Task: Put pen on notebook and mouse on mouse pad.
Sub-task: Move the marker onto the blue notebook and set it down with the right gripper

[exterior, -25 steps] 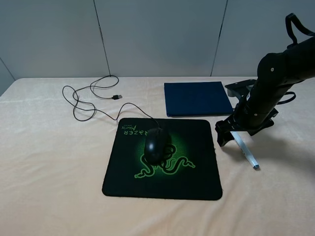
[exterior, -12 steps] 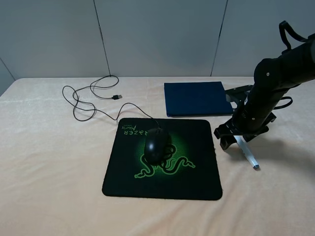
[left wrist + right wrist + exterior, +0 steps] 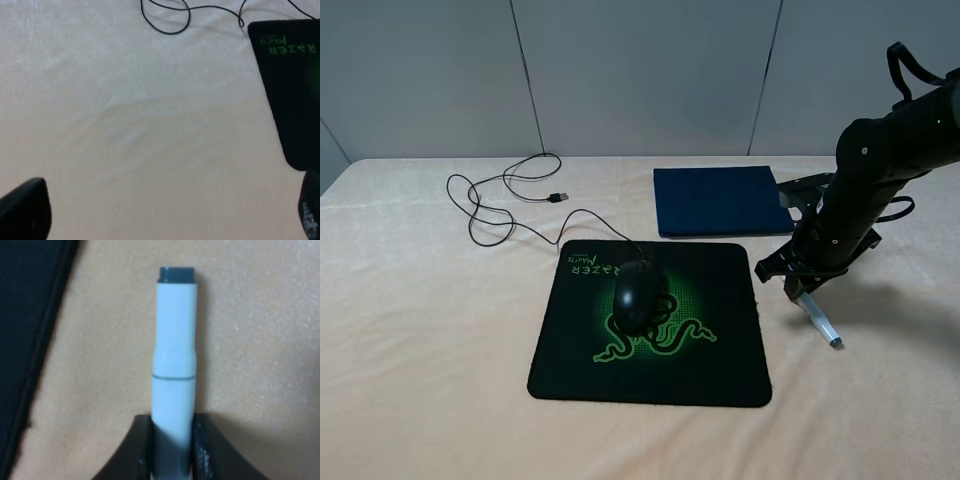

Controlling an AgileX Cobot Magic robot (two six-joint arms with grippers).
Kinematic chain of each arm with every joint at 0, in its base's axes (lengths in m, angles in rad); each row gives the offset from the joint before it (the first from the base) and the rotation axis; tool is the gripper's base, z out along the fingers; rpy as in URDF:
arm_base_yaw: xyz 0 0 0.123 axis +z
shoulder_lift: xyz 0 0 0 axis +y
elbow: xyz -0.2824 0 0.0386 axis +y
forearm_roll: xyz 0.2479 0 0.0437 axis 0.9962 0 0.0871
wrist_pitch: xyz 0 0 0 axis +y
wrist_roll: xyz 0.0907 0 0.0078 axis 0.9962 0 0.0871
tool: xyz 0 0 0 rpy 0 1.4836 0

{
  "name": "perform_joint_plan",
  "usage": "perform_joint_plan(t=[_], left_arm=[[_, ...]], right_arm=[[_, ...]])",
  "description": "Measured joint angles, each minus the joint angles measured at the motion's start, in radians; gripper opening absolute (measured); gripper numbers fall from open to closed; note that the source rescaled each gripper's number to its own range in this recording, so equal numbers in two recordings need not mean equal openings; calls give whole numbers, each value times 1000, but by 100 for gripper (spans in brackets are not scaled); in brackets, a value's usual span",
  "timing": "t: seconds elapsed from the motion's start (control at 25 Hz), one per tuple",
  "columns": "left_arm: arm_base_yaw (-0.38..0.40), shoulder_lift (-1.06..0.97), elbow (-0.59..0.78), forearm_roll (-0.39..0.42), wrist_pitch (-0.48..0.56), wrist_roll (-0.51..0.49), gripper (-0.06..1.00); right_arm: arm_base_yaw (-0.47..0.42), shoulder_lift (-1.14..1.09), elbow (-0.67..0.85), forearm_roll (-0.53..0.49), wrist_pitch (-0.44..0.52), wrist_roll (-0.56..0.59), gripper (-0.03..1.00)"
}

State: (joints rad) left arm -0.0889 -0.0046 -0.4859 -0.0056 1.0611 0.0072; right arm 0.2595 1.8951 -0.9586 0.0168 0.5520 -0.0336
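The white pen (image 3: 821, 323) lies on the table right of the mouse pad (image 3: 720, 340), its far end between the jaws of my right gripper (image 3: 800, 288). In the right wrist view both fingers (image 3: 140, 444) press the pen (image 3: 173, 365) from either side, so the gripper (image 3: 172, 442) is shut on it. On the green logo of the pad rests the black mouse (image 3: 636, 293). Behind the pad lies the navy notebook (image 3: 720, 200), bare. My left gripper (image 3: 167, 210) is open over bare cloth, beside the mouse pad's corner (image 3: 295, 90).
The mouse cable (image 3: 510, 205) loops across the back left of the table and ends in a USB plug (image 3: 558, 197). In the left wrist view the cable (image 3: 170, 20) shows too. Grey wall panels stand behind the table's far edge.
My right gripper has come down over the pen's far end and its jaws have shut on it. Mouse, pad and notebook have not moved.
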Motion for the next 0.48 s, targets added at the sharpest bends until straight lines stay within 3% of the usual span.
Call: perform_joint_plan(t=[0.48], left_arm=[[1,0,0,0,0,0,100]], right_arm=[[0,0,-14,0,53,0,0]])
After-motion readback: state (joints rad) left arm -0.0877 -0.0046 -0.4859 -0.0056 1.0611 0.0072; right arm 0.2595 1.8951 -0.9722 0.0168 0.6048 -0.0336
